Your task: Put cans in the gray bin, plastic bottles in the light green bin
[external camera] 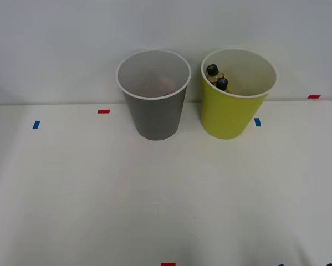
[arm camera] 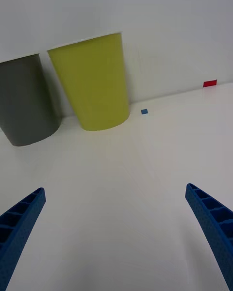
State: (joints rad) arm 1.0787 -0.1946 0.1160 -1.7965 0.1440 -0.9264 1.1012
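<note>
Jaws wide on right gripper (arm camera: 116, 233), holding nothing. Your plastic bottles (external camera: 216, 77) sit in light green bin (external camera: 228, 119): light, slick; grasp below black caps.

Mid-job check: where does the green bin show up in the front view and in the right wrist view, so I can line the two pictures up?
Front view: the green bin stands at the table's far edge, right of centre, beside the gray bin.
Right wrist view: it stands ahead of the open jaws, against the wall, with the gray bin at its side.
Shared landmark: the small blue mark on the table next to the green bin.
</note>
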